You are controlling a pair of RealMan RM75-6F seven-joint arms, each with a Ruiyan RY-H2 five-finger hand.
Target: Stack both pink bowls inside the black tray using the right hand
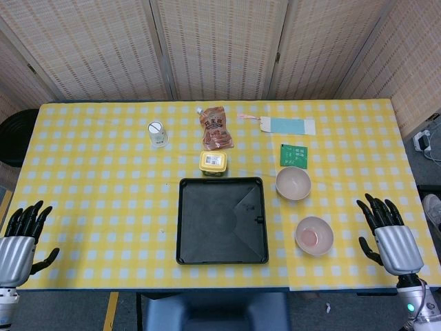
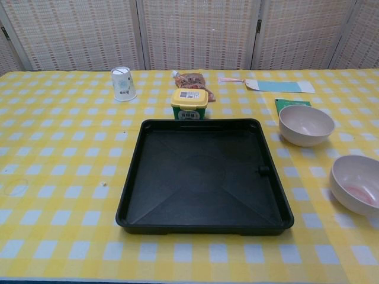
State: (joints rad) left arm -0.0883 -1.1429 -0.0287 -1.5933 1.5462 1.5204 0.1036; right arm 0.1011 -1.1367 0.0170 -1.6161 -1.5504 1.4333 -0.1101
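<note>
Tray (image 1: 222, 221) lies at the centre of the desk (image 1: 103, 207), near its front edge. Two bowls stand to its right, apart from it and from each other: the far bowl (image 1: 293, 183) beside the tray's rear right corner, the near bowl (image 1: 314, 235) further right and forward. A small tub (image 1: 213, 163) sits just behind the tray's rear rim, a pouch (image 1: 216, 128) behind the tub. A cup (image 1: 157, 134) stands to the rear left. A card (image 1: 293, 155) lies just behind the far bowl, a flat packet (image 1: 286, 125) behind that. The left hand (image 1: 21, 238) and right hand (image 1: 389, 231) hover near the desk's front corners.
</note>
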